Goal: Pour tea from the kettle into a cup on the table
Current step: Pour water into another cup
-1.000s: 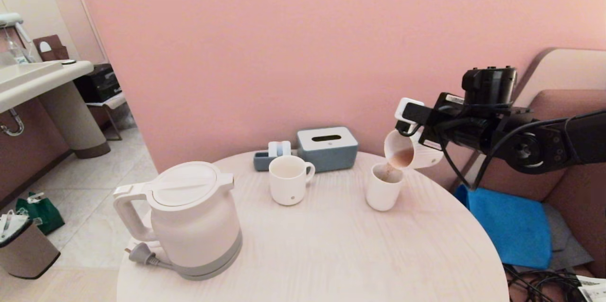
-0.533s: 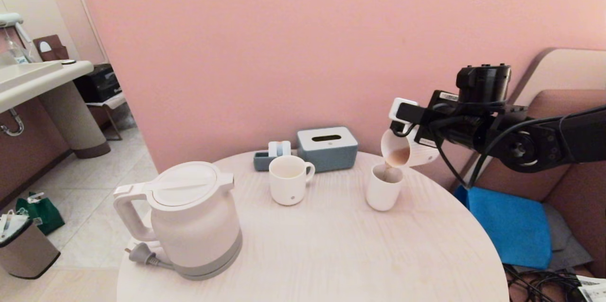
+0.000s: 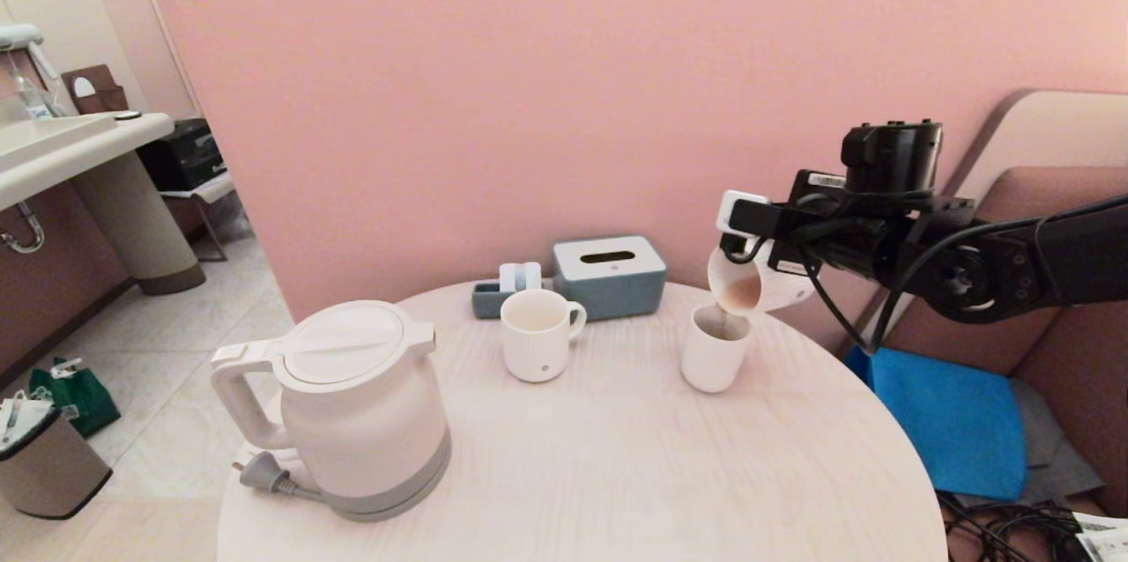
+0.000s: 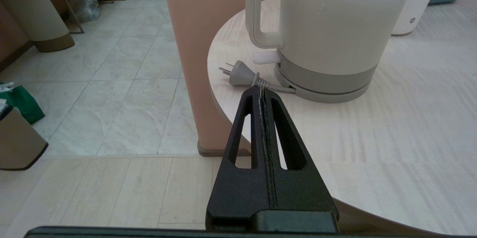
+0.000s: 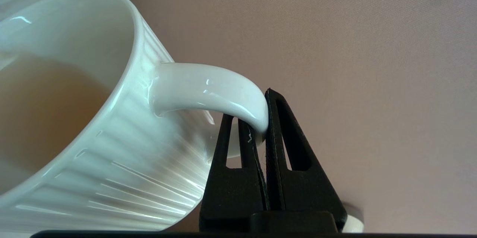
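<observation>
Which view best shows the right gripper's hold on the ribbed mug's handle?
Right wrist view: the right gripper is shut on the handle of the tilted ribbed mug, tea inside. Head view shows the mug pouring into a slim cup, with the hold itself hidden. Left wrist view misses it.

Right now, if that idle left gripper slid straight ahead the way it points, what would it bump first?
Likely the grey plug cord on the pale round wooden table, just ahead of the shut left gripper; behind it stands the large white plastic kettle. Depth is unclear.
</observation>
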`<state>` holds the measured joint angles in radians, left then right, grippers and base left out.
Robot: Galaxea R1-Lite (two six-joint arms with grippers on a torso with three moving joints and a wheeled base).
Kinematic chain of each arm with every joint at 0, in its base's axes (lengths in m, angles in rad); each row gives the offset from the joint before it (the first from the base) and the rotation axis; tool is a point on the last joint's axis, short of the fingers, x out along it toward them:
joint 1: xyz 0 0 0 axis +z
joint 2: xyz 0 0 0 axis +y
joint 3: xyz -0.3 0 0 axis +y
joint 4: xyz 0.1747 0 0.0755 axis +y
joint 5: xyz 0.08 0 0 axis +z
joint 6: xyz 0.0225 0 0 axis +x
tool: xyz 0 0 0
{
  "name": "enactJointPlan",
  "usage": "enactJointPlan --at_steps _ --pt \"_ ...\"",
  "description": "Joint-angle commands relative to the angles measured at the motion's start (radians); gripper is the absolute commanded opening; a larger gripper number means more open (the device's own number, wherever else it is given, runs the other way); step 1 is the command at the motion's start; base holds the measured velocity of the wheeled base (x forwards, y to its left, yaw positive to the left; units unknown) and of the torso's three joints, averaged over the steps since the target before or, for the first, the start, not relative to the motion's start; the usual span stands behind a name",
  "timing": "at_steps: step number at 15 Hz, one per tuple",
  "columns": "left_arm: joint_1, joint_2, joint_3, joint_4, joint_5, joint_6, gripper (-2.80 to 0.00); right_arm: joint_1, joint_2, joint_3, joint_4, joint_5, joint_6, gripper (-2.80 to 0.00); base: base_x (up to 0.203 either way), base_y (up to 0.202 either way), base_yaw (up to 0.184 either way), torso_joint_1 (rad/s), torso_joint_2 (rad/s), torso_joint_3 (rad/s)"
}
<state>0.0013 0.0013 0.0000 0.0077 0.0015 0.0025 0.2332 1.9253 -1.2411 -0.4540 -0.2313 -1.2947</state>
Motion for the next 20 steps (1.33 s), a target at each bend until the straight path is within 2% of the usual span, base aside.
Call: enactJointPlan --at_steps 1,17,20 --pt "0.0 0.0 0.0 0.0 0.0 0.001 -2.8 0.002 0.0 0.0 -0.003 -0.002 -0.014 -2.8 0.0 0.0 0.0 0.0 0.0 0.0" --pt "0.0 0.0 0.0 0.0 0.0 0.001 -2.8 0.005 -0.002 -0.015 -0.002 -0.006 -0.039 -2.8 0.0 0.0 0.0 0.0 0.0 0.0" --pt "0.0 0.0 0.0 0.0 0.0 0.001 -2.8 0.006 -0.003 -0.018 -0.003 -0.023 -0.069 -2.8 0.0 0.0 0.0 0.0 0.0 0.0"
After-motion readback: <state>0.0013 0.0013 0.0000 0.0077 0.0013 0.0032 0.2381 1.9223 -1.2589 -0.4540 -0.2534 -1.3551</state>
